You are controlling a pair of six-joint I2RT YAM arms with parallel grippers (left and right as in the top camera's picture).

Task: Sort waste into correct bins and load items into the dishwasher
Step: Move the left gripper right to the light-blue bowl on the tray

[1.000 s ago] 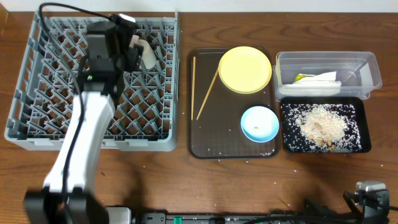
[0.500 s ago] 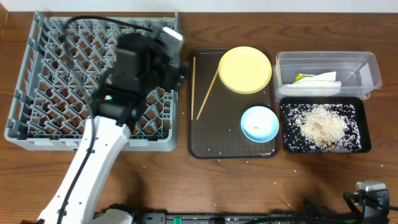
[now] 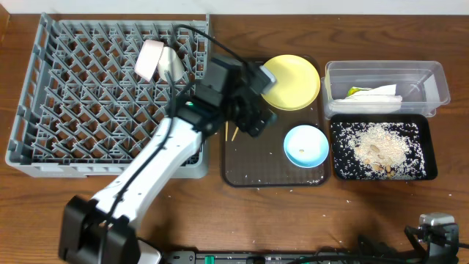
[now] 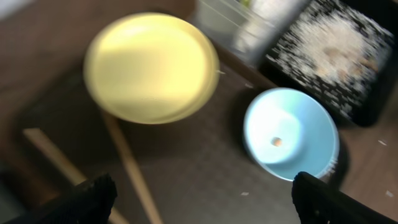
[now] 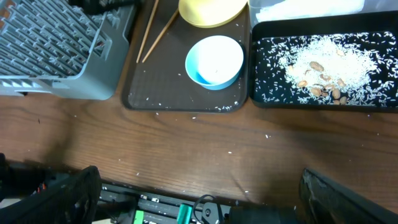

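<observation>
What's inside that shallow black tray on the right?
The shallow black rectangular tray holds pale rice-like crumbs and some tan lumps; its floor beneath the heap is covered.

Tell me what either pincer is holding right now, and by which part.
Nothing is held. The left pincer hangs open and empty over the brown tray; the right pincer is open and empty above the table.
</observation>
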